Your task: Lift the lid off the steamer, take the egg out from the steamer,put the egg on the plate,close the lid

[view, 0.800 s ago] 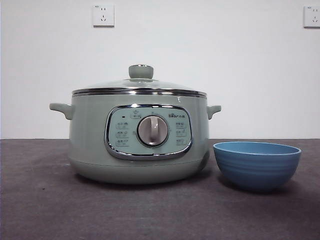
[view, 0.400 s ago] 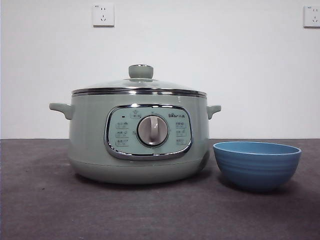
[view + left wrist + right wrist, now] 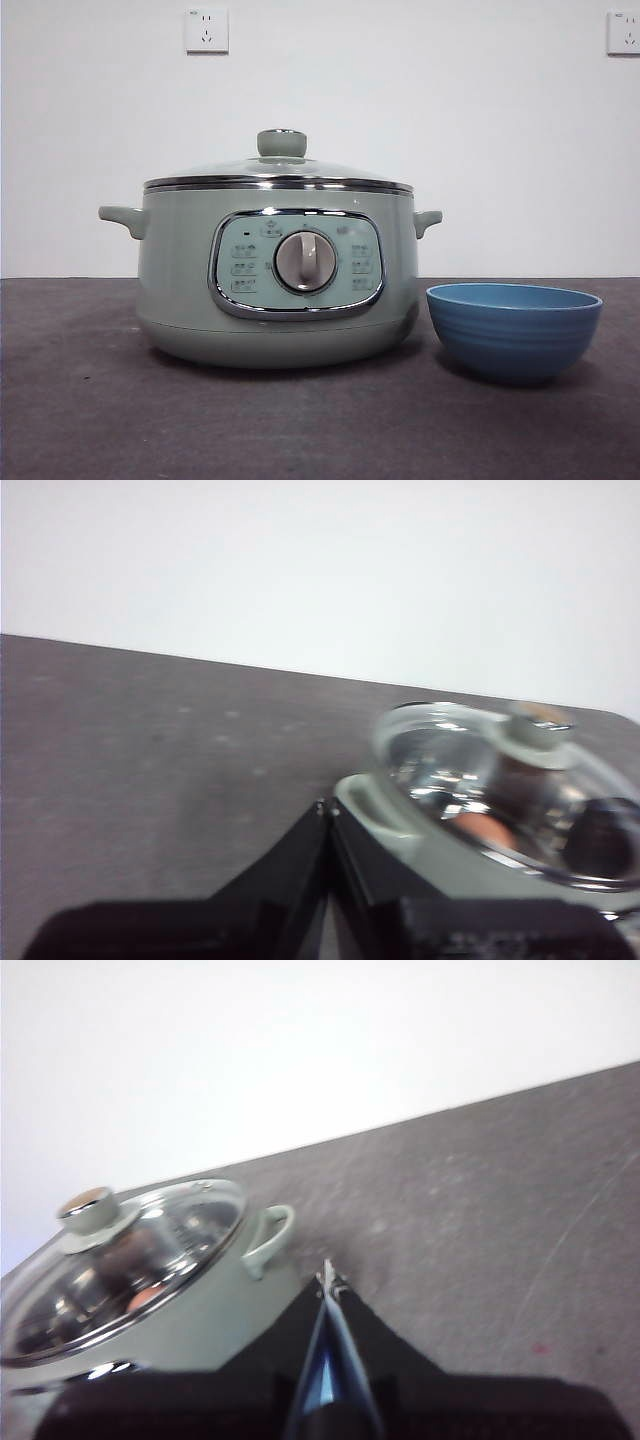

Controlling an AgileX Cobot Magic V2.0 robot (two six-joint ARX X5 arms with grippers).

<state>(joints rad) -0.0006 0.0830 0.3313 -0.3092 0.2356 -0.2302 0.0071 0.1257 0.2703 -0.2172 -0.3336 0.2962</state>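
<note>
- Blue and ridged, the plate (image 3: 514, 328) is the nearest thing we see in the front view, a small bowl on the dark grey table (image 3: 90, 420) just beside the steamer (image 3: 270, 280); we cannot see into it from this low angle.
- Behind it, the sage-green steamer shows its chrome-framed panel and grey dial (image 3: 305, 262).
- On its rim sits the glass lid (image 3: 278, 172), with its green knob (image 3: 282, 143) upright.
- Through the glass in the wrist views we make out an orange-brown rounded shape, the egg (image 3: 485, 828), blurred by reflections.
- We see the left gripper (image 3: 325, 815) pressed together in the air, well away from one steamer handle (image 3: 372, 800).
- We see the right gripper (image 3: 327, 1278) likewise closed to a point, well away from the other handle (image 3: 267, 1238).
- Farthest back, two wall sockets (image 3: 207, 30) sit on the white wall.
</note>
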